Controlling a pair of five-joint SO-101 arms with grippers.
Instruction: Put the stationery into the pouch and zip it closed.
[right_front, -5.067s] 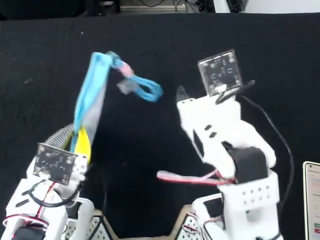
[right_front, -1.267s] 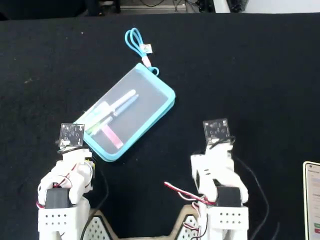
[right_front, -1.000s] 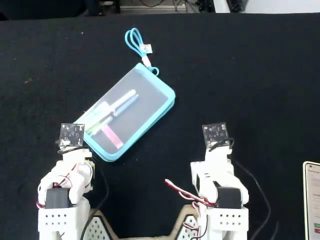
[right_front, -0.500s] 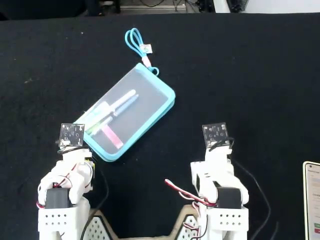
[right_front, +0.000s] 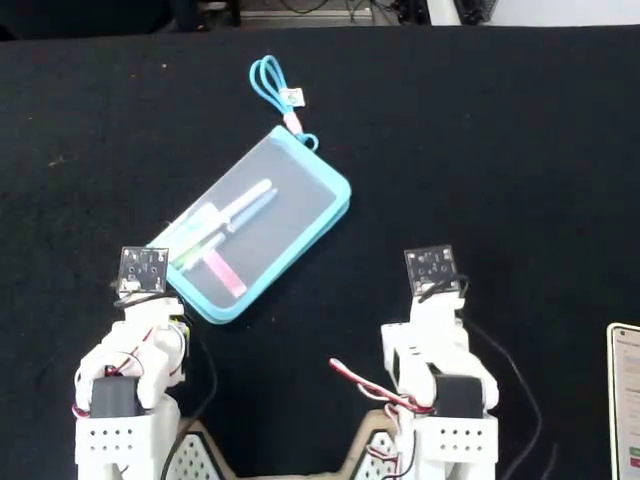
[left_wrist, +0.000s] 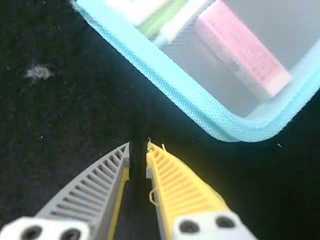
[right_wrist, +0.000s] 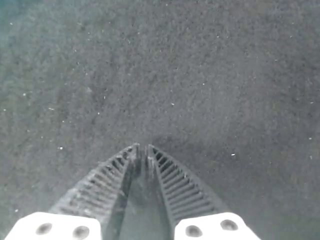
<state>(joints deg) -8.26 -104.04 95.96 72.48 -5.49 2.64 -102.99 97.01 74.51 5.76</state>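
A clear pouch (right_front: 250, 235) with a light-blue zip border lies flat on the black table, left of centre. Inside it I see pens (right_front: 235, 213) and a pink eraser-like block (right_front: 224, 274). Its blue cord loop (right_front: 268, 82) trails toward the far side. My left gripper (left_wrist: 138, 146) is shut with nothing in it, just off the pouch's near corner (left_wrist: 235, 132); the pink block (left_wrist: 242, 54) shows through the plastic. My right gripper (right_wrist: 141, 148) is shut and empty over bare black cloth. Both arms sit folded back near the front edge, the left arm (right_front: 140, 300) beside the pouch, the right arm (right_front: 432, 300) apart from it.
The table is covered in black cloth (right_front: 480, 150). A white device (right_front: 625, 400) lies at the front right edge. Cables and equipment run along the far edge beyond the cloth.
Five seconds ago the left gripper held the pouch up in the air and the right arm reached out; now the pouch lies flat and both arms are folded back. Nothing has moved in the last second.
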